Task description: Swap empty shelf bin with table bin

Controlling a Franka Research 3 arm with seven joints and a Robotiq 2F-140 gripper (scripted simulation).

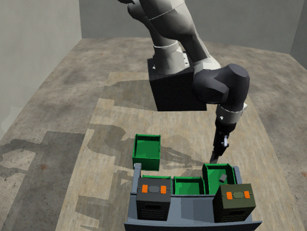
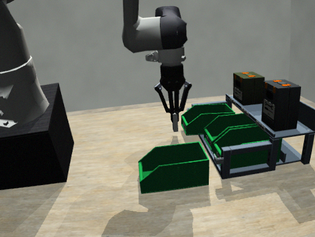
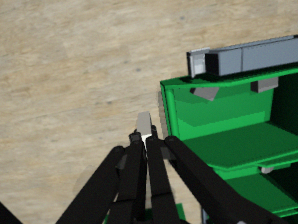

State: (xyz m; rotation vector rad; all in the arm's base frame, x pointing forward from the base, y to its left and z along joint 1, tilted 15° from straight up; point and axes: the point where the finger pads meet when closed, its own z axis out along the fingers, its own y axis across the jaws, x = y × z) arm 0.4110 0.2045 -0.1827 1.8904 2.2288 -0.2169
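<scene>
"Pale wooden table top (image 1: pixel 175 128) (image 2: pixel 107 137) (image 3: pixel 75 60) under the gripper (image 1: pixel 213 161) (image 2: pixel 175 131) (image 3: pixel 145 120). Is it gripping?"

"No, shut narrow on nothing, near the front of the bin with grey parts (image 1: pixel 218 173) (image 2: pixel 199 125) (image 3: pixel 215 120), on the shelf (image 1: pixel 191 212) (image 2: pixel 224 166) (image 3: pixel 265 57)."

"The empty bin (image 1: pixel 146 164) (image 2: pixel 183 177) (image 3: pixel 181 211)?"

"On the table, well to one side of the tool."

"Obstacles?"

"Beyond the tool, the upper board, bearing olive (image 1: pixel 235 205) (image 2: pixel 248 90) and dark cases (image 1: pixel 153 205) (image 2: pixel 281 105)."

Dark case (image 1: pixel 153 194) (image 2: pixel 281 105), olive case (image 1: pixel 235 200) (image 2: pixel 248 88), grey walls (image 1: pixel 184 21) (image 2: pixel 91 46)
</scene>
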